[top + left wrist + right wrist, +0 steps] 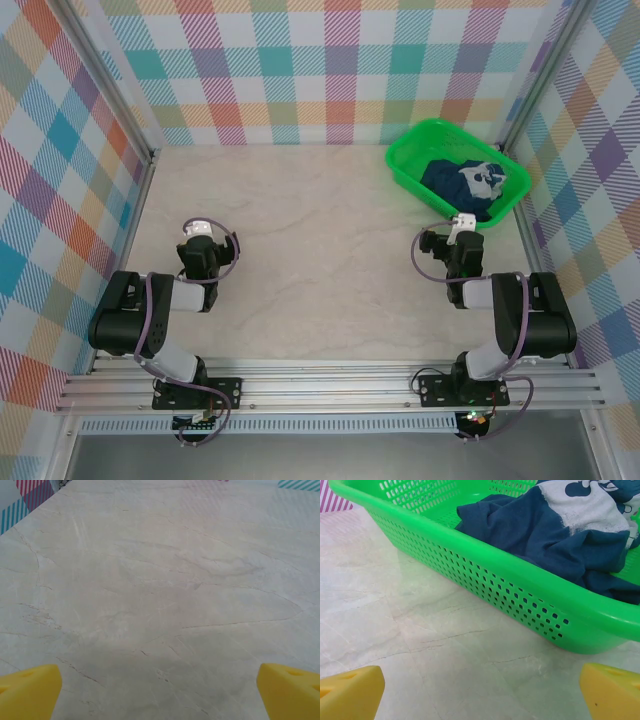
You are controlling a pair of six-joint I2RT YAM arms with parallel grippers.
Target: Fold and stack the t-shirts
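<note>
The navy t-shirt (450,182) lies crumpled (pale print facing up) in the green basket (404,166) at the far right of the surface (300,230). The left jaws and right jaws both stand wide apart, empty, the right jaws near the basket's wall.

We are looking at a smooth, marble-patterned table (300,250) giving off a faint sheen. At two o'clock a glossy green plastic basket (405,168), its walls perforated, is holding a soft, matt, crumpled cloth t-shirt (455,180). At six o'clock grooved metal rails (330,385) are showing a dull finish.
</note>
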